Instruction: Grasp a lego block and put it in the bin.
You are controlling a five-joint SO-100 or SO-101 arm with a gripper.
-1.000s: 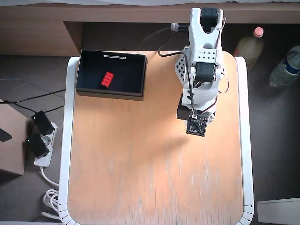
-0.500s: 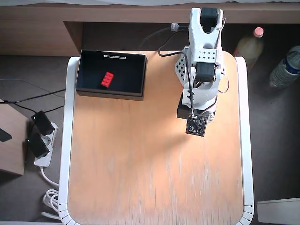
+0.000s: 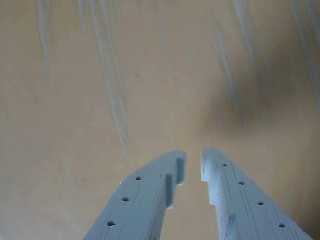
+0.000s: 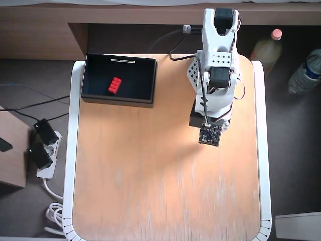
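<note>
The red lego block [image 4: 115, 85] lies inside the black bin [image 4: 95, 95], left of its middle, in the overhead view. The bin stands at the table's back left corner. The white arm [image 4: 216, 70] is folded at the back right of the table, well apart from the bin. Its wrist points out nearly level over the wood and hides the fingers in the overhead view. In the wrist view my gripper [image 3: 194, 156] shows two grey fingers [image 3: 150, 195] with only a narrow slit between the tips and nothing in it. The block and the bin are out of the wrist view.
The wooden table top [image 4: 150, 175] has a white rim. Two bottles [image 4: 266, 47] stand off the table at the right. A power strip with plugs [image 4: 42, 150] lies on the floor at the left. Cables run behind the arm.
</note>
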